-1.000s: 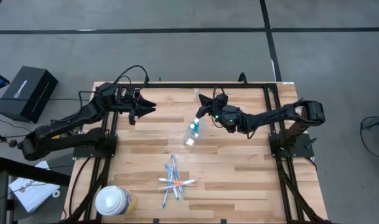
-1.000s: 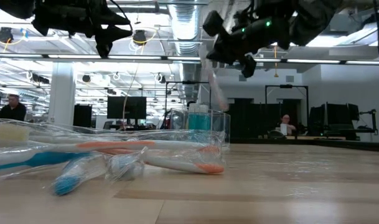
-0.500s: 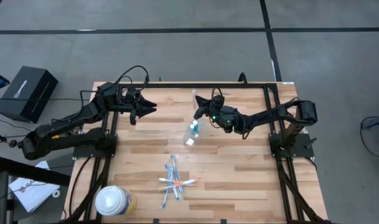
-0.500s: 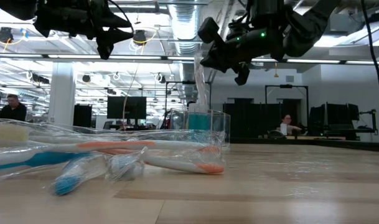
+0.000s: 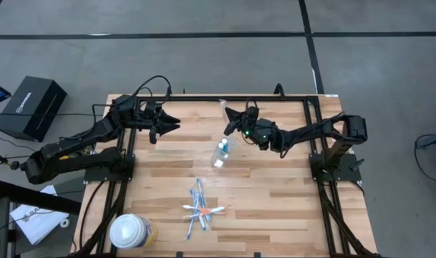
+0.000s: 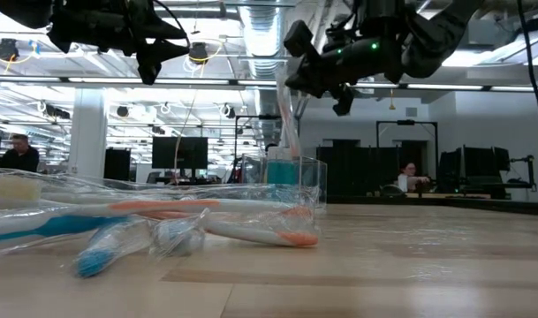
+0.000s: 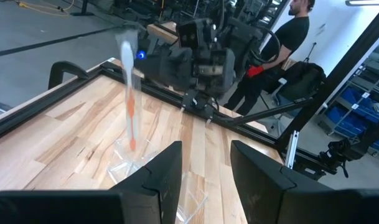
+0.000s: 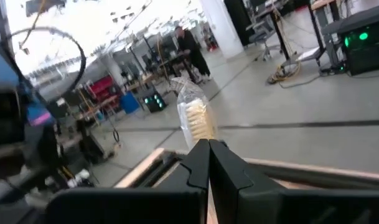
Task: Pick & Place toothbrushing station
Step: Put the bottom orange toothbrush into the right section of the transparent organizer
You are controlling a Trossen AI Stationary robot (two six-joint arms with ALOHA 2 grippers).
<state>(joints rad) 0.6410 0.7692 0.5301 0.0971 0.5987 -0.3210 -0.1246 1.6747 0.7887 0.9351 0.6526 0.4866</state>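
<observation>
A clear plastic cup (image 5: 220, 153) stands mid-table with a blue tube (image 6: 282, 168) inside it. My right gripper (image 5: 230, 115) hovers above it, shut on a wrapped orange-and-white toothbrush (image 7: 131, 93). That toothbrush stands nearly upright, and its lower end reaches the cup's rim (image 6: 296, 157). Several more wrapped toothbrushes (image 5: 200, 208) lie crossed on the table nearer the front edge. My left gripper (image 7: 205, 174) is open and holds nothing. It stays raised at the far left (image 5: 171, 123) and points toward the cup. My right gripper pinches the toothbrush between its two shut fingers just below the wrapped brush head (image 8: 194, 127). The fingers come in about level from the table's right side and lie across the handle. The toothbrush hangs nearly upright, head up, with its lower end (image 7: 133, 146) at the cup's mouth; I cannot tell whether it touches the cup.
A large round white-topped container (image 5: 128, 231) stands at the near left corner. Black frame rails (image 5: 203, 97) run along the table's far and side edges. Bare wood lies to the right of the toothbrush pile. A person (image 7: 282, 43) stands beyond the table.
My right gripper has shifted a little toward the table's left with the toothbrush. The toothbrush has swung from a slant to nearly upright, and its lower end has come over the cup.
</observation>
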